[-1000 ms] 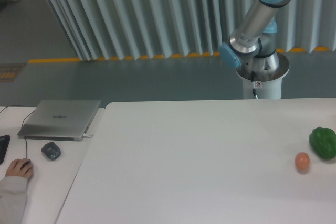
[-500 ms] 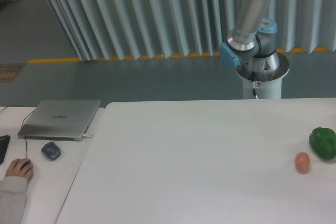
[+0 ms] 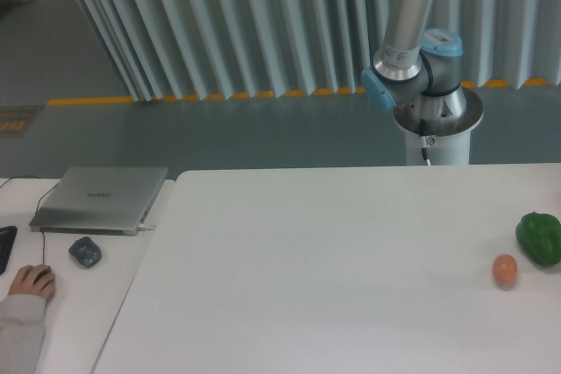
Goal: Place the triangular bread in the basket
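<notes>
Moved: arm (image 3: 405, 32) has swung more upright.
Jaws: out of view, state unknown.
Bread: unseen; likely light, soft; grip its edges.

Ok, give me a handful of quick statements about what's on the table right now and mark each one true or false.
1. A green pepper lies near the table's right edge. True.
2. The egg sits to the right of the pepper. False: it sits left of it, slightly nearer the camera.
3. The laptop is closed. True.
4. A basket stands mid-table. False: none is visible.
5. The end effector grips the egg. False: the end effector is out of view.
</notes>
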